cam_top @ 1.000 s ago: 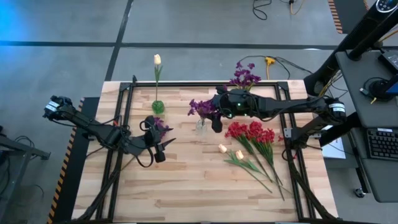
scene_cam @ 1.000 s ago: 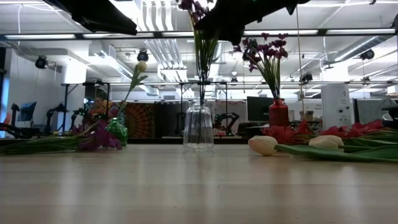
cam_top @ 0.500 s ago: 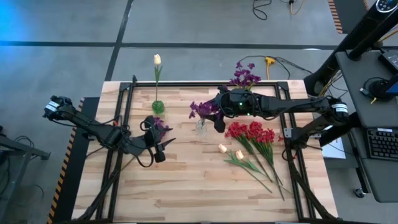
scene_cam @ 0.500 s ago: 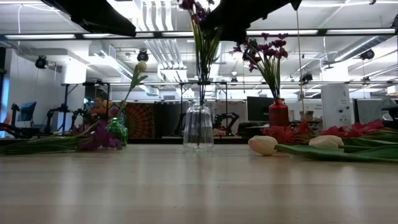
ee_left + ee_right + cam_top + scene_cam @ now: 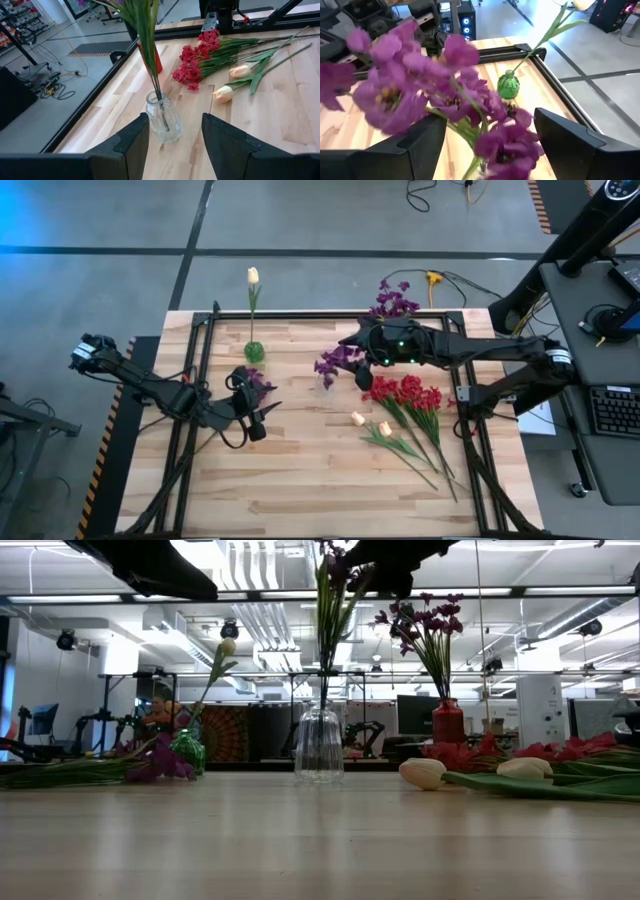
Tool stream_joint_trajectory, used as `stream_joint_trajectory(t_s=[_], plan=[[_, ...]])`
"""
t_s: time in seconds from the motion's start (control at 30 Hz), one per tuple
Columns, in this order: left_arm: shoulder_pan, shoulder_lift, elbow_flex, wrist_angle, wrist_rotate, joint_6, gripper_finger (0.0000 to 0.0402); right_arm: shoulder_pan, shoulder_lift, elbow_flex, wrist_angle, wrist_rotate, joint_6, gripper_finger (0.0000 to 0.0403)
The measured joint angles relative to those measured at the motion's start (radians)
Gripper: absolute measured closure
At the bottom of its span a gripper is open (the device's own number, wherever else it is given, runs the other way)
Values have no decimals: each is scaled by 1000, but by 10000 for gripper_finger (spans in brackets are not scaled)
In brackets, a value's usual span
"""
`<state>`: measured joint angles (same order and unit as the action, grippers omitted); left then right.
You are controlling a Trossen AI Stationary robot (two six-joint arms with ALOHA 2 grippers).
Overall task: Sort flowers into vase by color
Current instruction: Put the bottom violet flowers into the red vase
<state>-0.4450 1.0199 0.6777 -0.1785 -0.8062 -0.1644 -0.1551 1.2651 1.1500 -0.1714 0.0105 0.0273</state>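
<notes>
Hovering beside the clear vase (image 5: 325, 380), the right claw (image 5: 366, 372) stands open around purple flowers (image 5: 338, 360) whose stems rise upright from it. Left claw (image 5: 258, 418), open and empty, is nearer the loose purple flower (image 5: 258, 380) on the tabletop (image 5: 300, 470).

My right hand (image 5: 366, 373) hangs just right of the clear ribbed glass vase (image 5: 325, 383) at the wooden tabletop (image 5: 300, 480) centre, which holds purple-blossomed stems (image 5: 338, 361). Left of it stands the green bottle vase (image 5: 254, 352); behind it, the red vase (image 5: 447, 723). The red flowers (image 5: 403, 392) and cream tulip buds (image 5: 371, 423) lie to its right. My left hand (image 5: 259, 423) waits front-left.
</notes>
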Motion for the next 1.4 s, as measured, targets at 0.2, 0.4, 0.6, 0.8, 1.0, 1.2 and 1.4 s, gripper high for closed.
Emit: stream_joint_trajectory(t_s=[0.2, 0.4, 0.6, 0.8, 1.0, 1.2, 1.4], plan=[[0, 0, 0, -4, 0, -14, 238, 0, -45, 0, -38, 0, 15, 111], [1, 0, 0, -4, -10, -17, 238, 0, -80, 0, -71, 0, 35, 110], [1, 0, 0, -10, -26, -21, 238, 0, -97, 0, -94, 0, 44, 111], [1, 0, 0, -33, -24, -63, 238, 0, -139, 0, -120, 1, 71, 111], [1, -1, 9, -140, 25, -189, 238, 7, -207, 0, -195, 25, 126, 120], [1, 11, 97, -390, 164, -419, 238, 24, -258, 0, -337, 53, 224, 132], [0, 41, 148, -618, 250, -581, 238, 33, -284, 0, -485, 71, 348, 144]])
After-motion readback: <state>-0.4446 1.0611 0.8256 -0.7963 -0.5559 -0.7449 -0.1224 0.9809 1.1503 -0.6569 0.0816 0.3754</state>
